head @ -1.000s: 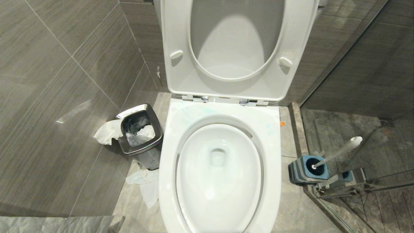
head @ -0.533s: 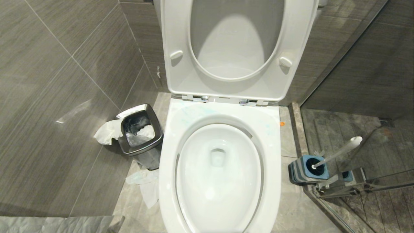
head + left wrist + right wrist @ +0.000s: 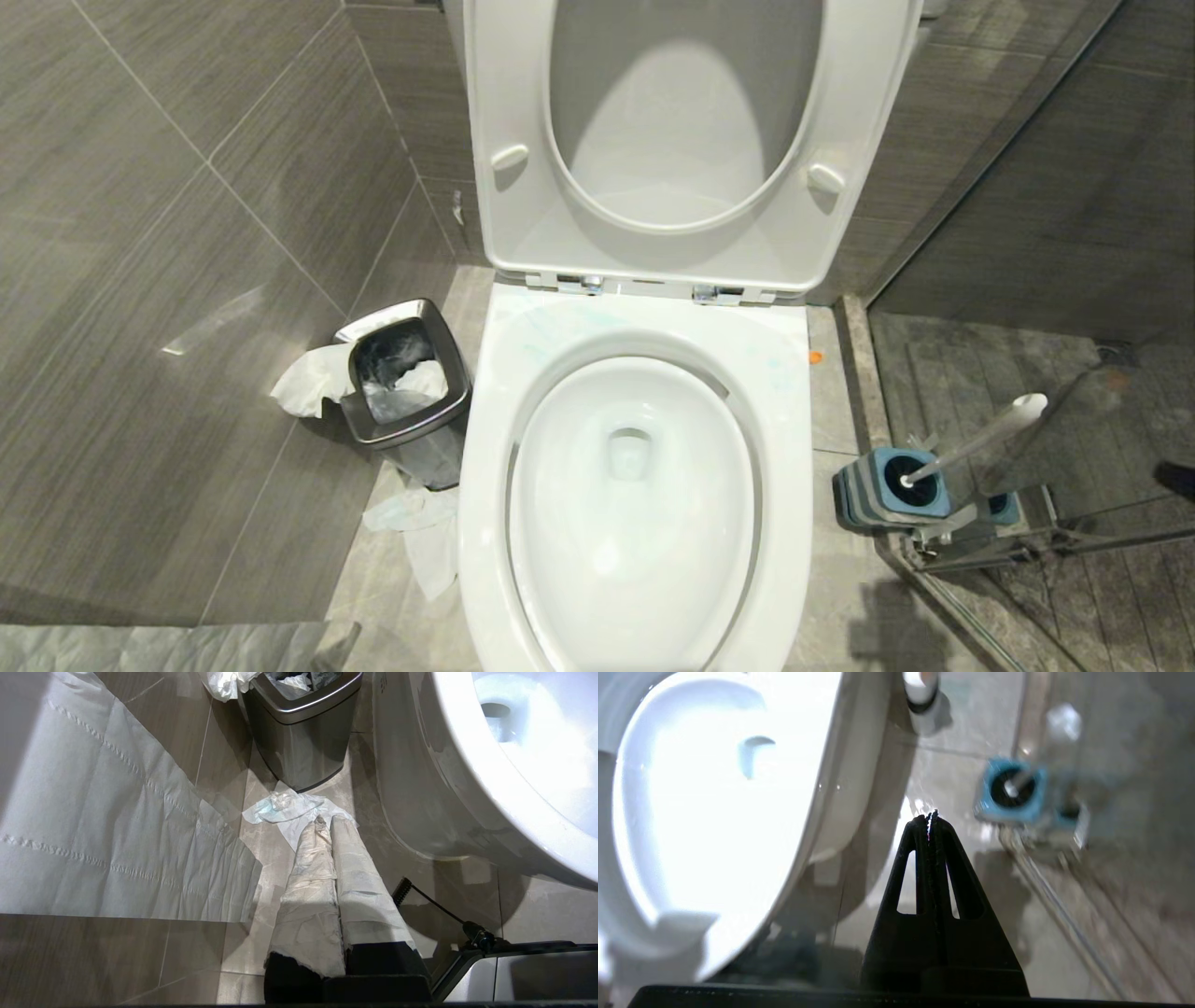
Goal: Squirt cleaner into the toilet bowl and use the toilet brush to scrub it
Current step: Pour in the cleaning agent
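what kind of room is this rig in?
A bathroom, most likely a small tiled toilet room. A white toilet bowl with its seat and lid raised sits in the middle, a toilet brush stands in its holder on one side, and a steel waste bin on the other.

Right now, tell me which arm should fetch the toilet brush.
Right. The toilet brush stands in its holder on the robot's right of the toilet bowl, and the right claw, shut, already faces it. The left claw hangs by the bin.
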